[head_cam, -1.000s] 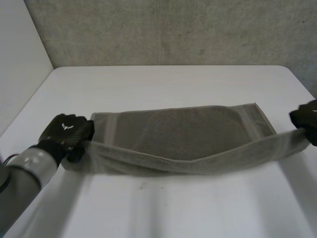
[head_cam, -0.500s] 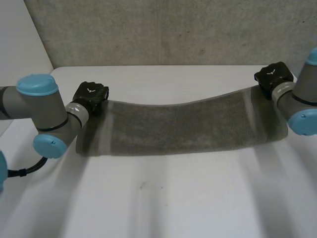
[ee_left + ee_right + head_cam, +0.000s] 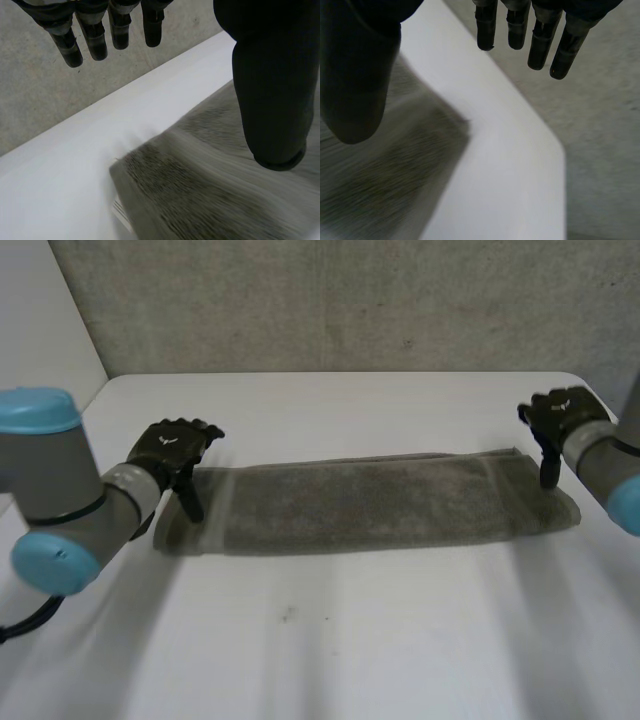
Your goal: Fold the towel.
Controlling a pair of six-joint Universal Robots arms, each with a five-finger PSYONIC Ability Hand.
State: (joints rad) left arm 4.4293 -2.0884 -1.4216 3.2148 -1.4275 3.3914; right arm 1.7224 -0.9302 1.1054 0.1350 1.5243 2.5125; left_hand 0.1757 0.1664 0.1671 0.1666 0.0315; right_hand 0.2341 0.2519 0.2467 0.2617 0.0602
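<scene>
Towel [image 3: 370, 502], grey terry folded into a long flat band mid-frame on smooth white bench [image 3: 330, 640], left robot hand [image 3: 170, 448] and right robot hand [image 3: 560, 418] at its ends, fingers spread, empty.

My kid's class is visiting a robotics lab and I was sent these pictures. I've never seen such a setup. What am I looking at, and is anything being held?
This is a robot with two arms at a white table; each arm ends in a black robot hand. The wide picture comes from a camera between and behind the arms, looking down. In it the left robot hand is over one end of a grey towel and the right robot hand is over the other end. The towel lies on the table, folded into a long strip. The other two pictures come from a camera on each wrist, looking along the palm, so you see straight fingers and a big thumb above a towel corner. Both hands are open; nothing is held.
</scene>
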